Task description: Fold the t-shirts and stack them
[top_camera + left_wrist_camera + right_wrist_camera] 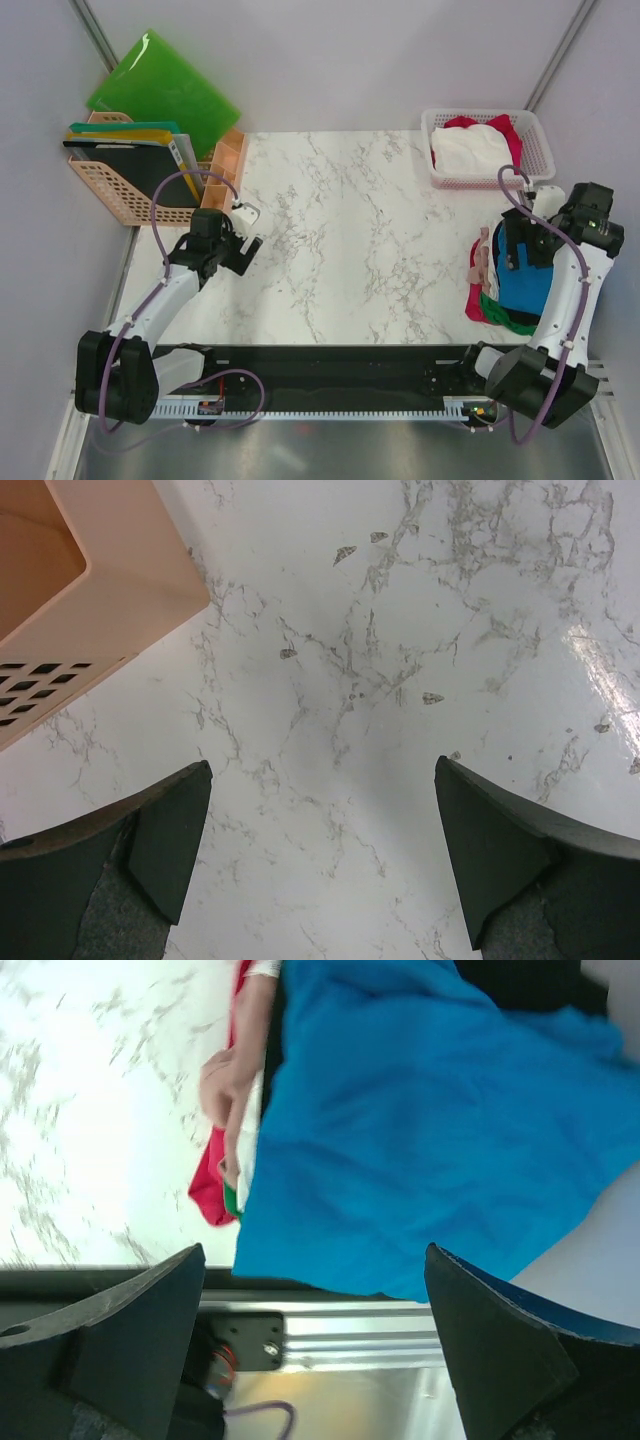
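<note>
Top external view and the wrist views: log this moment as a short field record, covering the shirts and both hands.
blue t-shirt: top of the pile, right side of the table
pile edges: pink, red, green, white and black showing
left hand: open, over bare table
right hand: open, above the blue t-shirt, nothing between its fingers
basket: holds white cloth and red cloth

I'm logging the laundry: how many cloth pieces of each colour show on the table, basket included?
blue t-shirt: 1
pink t-shirt: 1
green t-shirt: 1
white t-shirts: 2, one stacked, one in the basket
red t-shirts: 2, one stacked, one in the white basket
black t-shirt: 1
Total: 8 in view
</note>
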`<action>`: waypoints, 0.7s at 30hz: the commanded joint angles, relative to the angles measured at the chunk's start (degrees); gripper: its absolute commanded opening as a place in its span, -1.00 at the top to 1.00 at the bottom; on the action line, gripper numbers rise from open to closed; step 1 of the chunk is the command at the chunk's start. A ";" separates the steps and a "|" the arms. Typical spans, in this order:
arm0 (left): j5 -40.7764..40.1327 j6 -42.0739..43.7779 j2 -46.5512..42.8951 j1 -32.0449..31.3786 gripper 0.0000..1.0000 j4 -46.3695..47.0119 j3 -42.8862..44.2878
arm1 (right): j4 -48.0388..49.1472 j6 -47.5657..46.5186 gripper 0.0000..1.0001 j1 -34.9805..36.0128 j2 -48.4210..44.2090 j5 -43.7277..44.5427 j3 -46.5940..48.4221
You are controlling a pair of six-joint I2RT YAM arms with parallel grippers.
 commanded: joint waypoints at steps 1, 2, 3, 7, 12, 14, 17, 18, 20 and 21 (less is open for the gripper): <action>1.03 0.56 0.31 0.33 -1.00 3.09 0.23 | 5.49 10.98 -0.96 -6.76 0.97 -2.30 -6.31; 1.03 0.74 0.49 0.42 -1.00 3.09 0.41 | 7.42 12.14 -0.96 -7.30 0.62 -1.25 -7.82; 1.03 0.83 0.58 0.42 -1.00 2.91 0.85 | 11.10 13.10 -0.96 -7.83 0.19 0.15 -9.23; 1.21 0.65 0.75 0.42 -1.00 2.74 1.64 | 14.56 13.91 -0.96 -8.71 -0.17 -0.45 -11.80; 1.12 0.21 0.58 0.42 -1.00 2.12 1.64 | 18.68 12.50 -0.96 -10.64 0.27 0.96 -12.67; 0.77 0.39 0.49 0.42 -1.00 2.29 1.29 | 18.52 11.02 -0.96 -13.54 0.35 -0.80 -12.24; 0.33 0.83 1.10 0.42 -1.00 2.47 0.94 | 17.99 9.08 -0.96 -17.23 2.37 -2.38 -12.06; 0.33 0.83 1.37 0.42 -1.00 2.56 1.11 | 17.64 7.68 -0.96 -18.54 3.25 -2.91 -11.97; 0.50 0.83 1.72 0.42 -1.00 2.65 1.38 | 17.29 5.91 -0.96 -23.64 5.80 -6.23 -11.71; 0.59 0.66 1.98 0.42 -1.00 2.65 1.46 | 16.85 3.91 -0.96 -26.00 7.11 -6.86 -11.71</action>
